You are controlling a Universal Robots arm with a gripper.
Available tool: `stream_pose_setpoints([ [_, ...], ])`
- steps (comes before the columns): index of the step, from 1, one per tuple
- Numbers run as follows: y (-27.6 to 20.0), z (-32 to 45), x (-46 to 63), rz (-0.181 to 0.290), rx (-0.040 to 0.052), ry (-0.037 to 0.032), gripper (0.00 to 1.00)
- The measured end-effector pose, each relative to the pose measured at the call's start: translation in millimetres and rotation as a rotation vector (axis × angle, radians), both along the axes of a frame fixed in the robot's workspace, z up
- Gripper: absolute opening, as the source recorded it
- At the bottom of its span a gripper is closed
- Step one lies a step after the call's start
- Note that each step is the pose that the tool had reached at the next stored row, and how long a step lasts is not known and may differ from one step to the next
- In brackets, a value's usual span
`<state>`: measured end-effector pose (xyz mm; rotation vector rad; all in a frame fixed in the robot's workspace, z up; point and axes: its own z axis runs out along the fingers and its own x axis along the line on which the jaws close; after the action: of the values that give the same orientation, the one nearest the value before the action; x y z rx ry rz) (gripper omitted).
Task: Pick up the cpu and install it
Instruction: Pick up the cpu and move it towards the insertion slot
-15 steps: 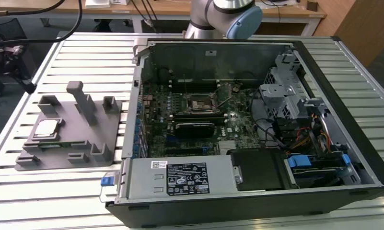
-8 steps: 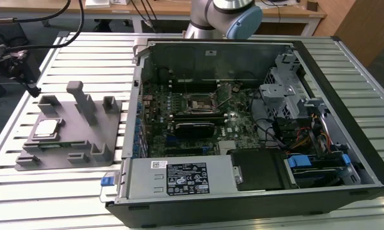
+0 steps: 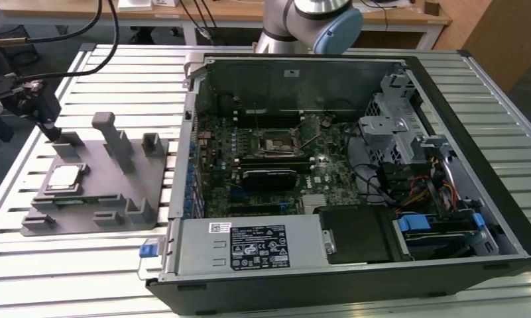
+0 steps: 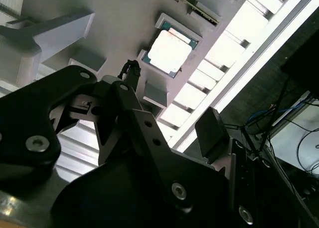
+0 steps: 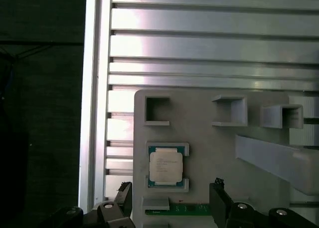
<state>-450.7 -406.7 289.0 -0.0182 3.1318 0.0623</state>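
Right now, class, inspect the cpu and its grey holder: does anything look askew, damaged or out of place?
Nothing stands out. The cpu sits flat and square in its recess on the grey holder, and the open gripper hangs above the holder, holding nothing.

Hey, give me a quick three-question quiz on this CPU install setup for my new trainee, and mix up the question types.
1. True or false: the gripper already holds the cpu.
2. Multiple choice: where does the cpu lie? A) between the gripper's fingers B) in a pocket of the grey fixture tray C) inside the computer case.
3. Fill in the blank: the gripper's fingers are ____, with nothing clamped between them.
Key: 1 false; 2 B; 3 open.
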Motion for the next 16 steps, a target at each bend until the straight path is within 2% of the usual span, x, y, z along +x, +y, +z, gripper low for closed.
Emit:
stream_pose_setpoints([
  [5,-0.1,-6.2,0.0,0.001,-0.0002,0.0004,0.71],
  [16,-0.2,-14.2,0.0,0.004,-0.0003,0.0007,0.71],
])
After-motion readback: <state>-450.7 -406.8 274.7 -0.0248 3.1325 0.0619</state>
